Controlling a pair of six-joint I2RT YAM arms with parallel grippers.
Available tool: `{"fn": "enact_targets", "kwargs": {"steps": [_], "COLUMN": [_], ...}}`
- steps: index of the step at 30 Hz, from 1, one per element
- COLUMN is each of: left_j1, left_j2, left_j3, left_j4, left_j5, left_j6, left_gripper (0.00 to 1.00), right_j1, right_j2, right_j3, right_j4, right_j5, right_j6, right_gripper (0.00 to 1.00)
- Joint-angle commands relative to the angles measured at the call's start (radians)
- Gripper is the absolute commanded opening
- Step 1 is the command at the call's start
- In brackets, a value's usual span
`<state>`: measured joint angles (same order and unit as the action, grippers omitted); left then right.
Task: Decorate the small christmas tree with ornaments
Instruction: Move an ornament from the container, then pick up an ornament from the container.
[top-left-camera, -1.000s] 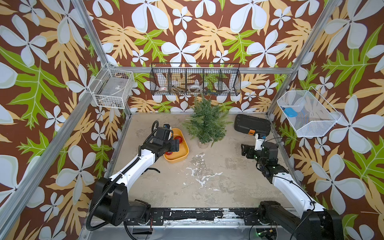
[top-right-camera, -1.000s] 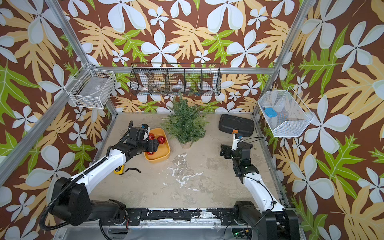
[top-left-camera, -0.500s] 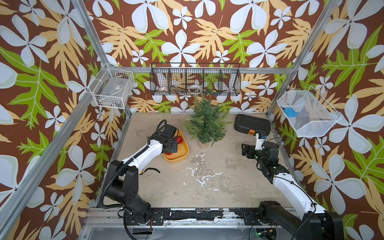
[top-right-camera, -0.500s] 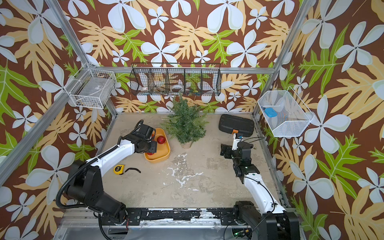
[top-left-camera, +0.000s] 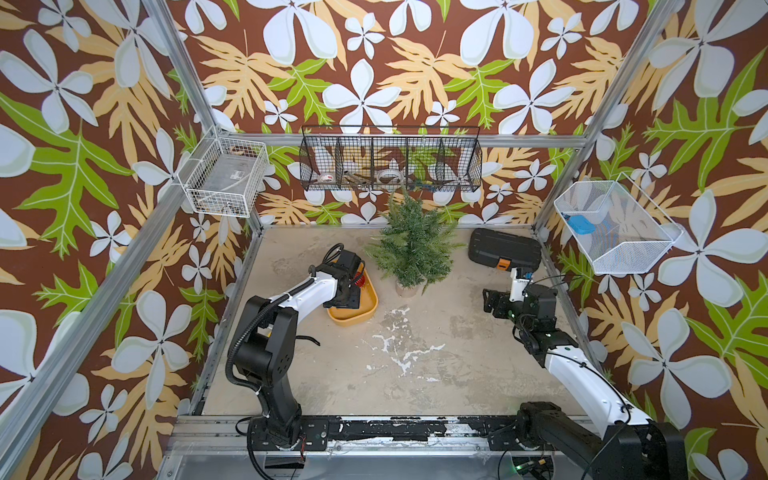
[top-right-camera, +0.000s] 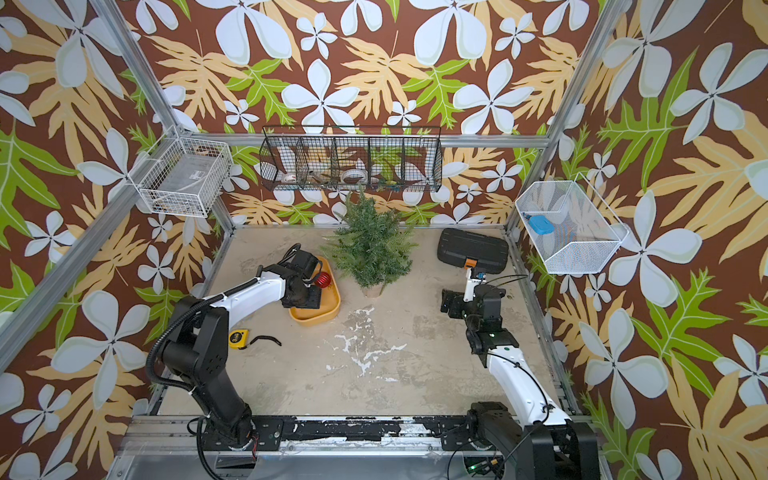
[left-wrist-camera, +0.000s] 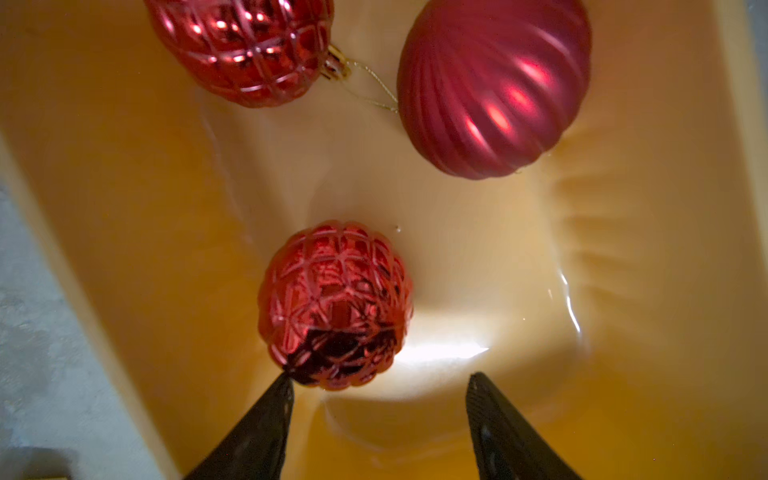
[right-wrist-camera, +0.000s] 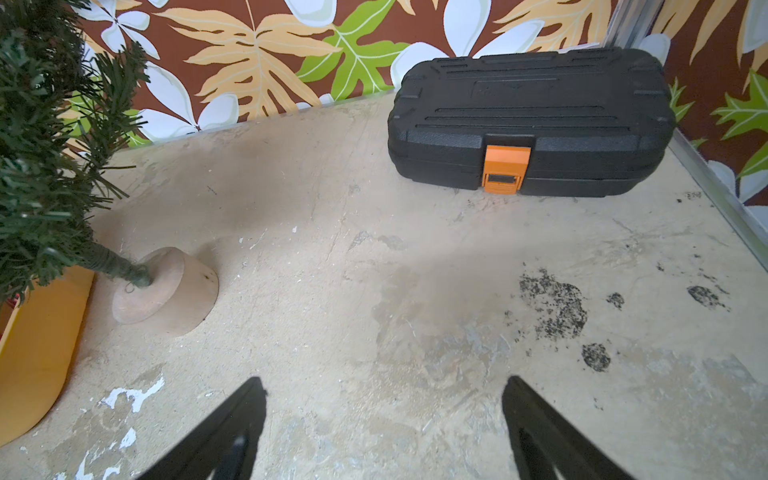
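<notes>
Three red ornaments lie in the yellow tray (left-wrist-camera: 124, 187): a lattice bauble (left-wrist-camera: 334, 303) nearest my left gripper (left-wrist-camera: 380, 377), a second lattice one (left-wrist-camera: 245, 45) and a ribbed one (left-wrist-camera: 494, 83) farther off. The left gripper is open and low inside the tray. One fingertip (left-wrist-camera: 284, 384) touches the near bauble's edge, and the gap between the jaws holds nothing. In both top views the left gripper (top-left-camera: 349, 291) (top-right-camera: 309, 291) hides most of the tray, with one ornament (top-right-camera: 323, 279) showing. The small christmas tree (top-left-camera: 409, 245) (right-wrist-camera: 41, 145) stands right of the tray. My right gripper (right-wrist-camera: 385, 380) (top-left-camera: 492, 301) hovers open over bare table.
A black case (top-left-camera: 505, 249) (right-wrist-camera: 528, 120) with an orange latch lies at the back right. A yellow tape measure (top-right-camera: 239, 337) and a black strap (top-right-camera: 266, 340) lie by the left arm. Wire baskets (top-left-camera: 390, 160) hang on the walls.
My left arm has reached farther over the tray and lowered its gripper in among the ornaments. The right arm has not moved.
</notes>
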<state>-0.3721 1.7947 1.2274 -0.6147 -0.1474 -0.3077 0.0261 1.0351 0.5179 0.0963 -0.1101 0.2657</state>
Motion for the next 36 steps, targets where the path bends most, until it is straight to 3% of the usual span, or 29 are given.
{"fn": "enact_targets", "kwargs": {"steps": [1, 8, 13, 25, 31, 36], "left_j1": [-0.001, -0.001, -0.001, 0.001, 0.000, 0.000], "left_j2": [0.037, 0.099, 0.136, 0.192, 0.239, 0.225], "left_j3": [0.031, 0.109, 0.177, 0.315, 0.339, 0.317], "left_j4": [-0.001, 0.003, -0.036, -0.112, -0.138, -0.169], "left_j5": [0.018, -0.006, -0.098, -0.176, -0.113, -0.210], "left_j6": [0.002, 0.015, 0.033, 0.149, 0.185, 0.162], "left_gripper": [0.69, 0.70, 0.70, 0.70, 0.68, 0.72], "right_j1": [0.000, 0.000, 0.000, 0.000, 0.000, 0.000], "right_j2": [0.005, 0.012, 0.021, 0.044, 0.045, 0.045], "right_j3": [-0.003, -0.001, 0.002, 0.004, 0.001, 0.001], "right_j4": [0.011, 0.012, 0.012, 0.023, 0.024, 0.023], "right_j5": [0.015, 0.016, 0.013, 0.004, 0.001, -0.002], "right_j6": [0.010, 0.007, 0.007, 0.009, 0.009, 0.009], "right_gripper": [0.90, 0.90, 0.91, 0.90, 0.91, 0.91]}}
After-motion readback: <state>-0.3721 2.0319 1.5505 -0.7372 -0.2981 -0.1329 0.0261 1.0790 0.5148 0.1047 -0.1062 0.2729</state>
